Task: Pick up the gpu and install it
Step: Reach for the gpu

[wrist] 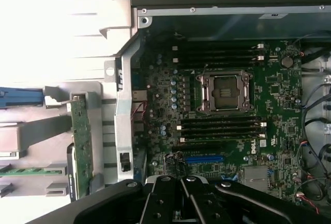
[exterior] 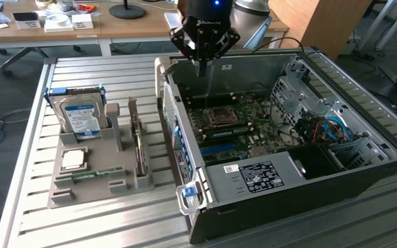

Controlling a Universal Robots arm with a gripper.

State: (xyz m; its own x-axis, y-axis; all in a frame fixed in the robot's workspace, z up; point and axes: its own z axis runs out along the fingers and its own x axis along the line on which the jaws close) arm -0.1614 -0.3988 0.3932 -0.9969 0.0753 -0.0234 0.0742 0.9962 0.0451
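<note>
Gap was all sideways: the black metal gripper (exterior: pixel 202 71) hung pinched shut and empty over the open black computer case (exterior: pixel 309 199). The green-board gpu (exterior: pixel 138 142) stood on edge in the grey plastic holder (exterior: pixel 91 175) on the exterior view's left, long axis parallel to the case wall.

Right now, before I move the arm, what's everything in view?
gpu: one, green board, on edge in the holder's slot nearest the computer case
hard drive: one, silver with blue label, upright in the holder
RAM stick: one, green, lying in the holder
processor: one, silver, flat in the holder
holder: one, grey, on the table, the exterior view's left
computer case: one, black, open, motherboard showing, the exterior view's right
gripper: one, black, shut, holding nothing, above the open case
</note>
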